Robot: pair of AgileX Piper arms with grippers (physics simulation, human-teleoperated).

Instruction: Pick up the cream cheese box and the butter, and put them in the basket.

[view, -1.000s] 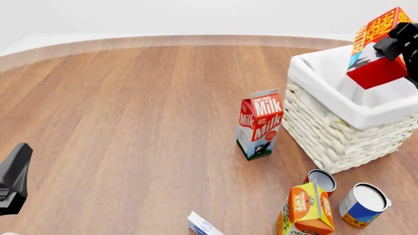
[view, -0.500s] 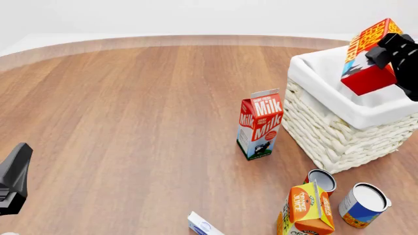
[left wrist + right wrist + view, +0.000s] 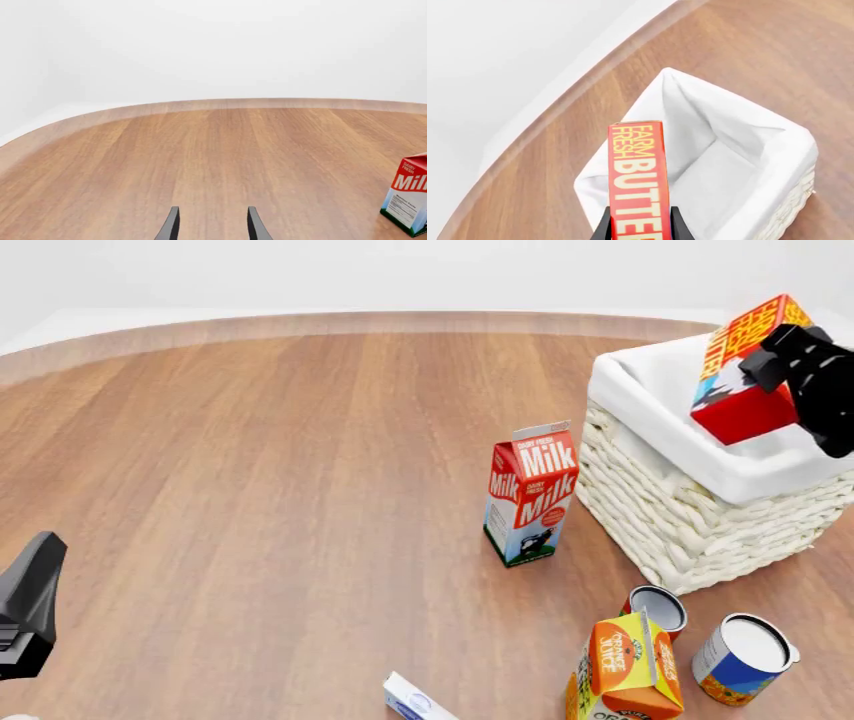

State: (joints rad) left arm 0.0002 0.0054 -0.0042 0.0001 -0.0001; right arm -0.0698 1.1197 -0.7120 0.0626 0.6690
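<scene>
My right gripper (image 3: 790, 358) is shut on the red butter carton (image 3: 738, 368) and holds it tilted above the open top of the cream-white woven basket (image 3: 667, 510). In the right wrist view the butter (image 3: 639, 180) sits between my fingers, over the basket's white liner (image 3: 720, 125). The cream cheese box (image 3: 416, 702) lies on the table at the front edge of the front view, partly cut off. My left gripper (image 3: 27, 605) is at the far left, low over the table. In the left wrist view it (image 3: 211, 226) is open and empty.
A red-and-white milk carton (image 3: 531, 505) stands just left of the basket and also shows in the left wrist view (image 3: 407, 200). An orange juice carton (image 3: 627, 665) and two cans (image 3: 654, 608) (image 3: 742, 658) stand in front of the basket.
My right gripper has carried the butter a little left and down, further over the basket's opening. The left arm has not moved.
</scene>
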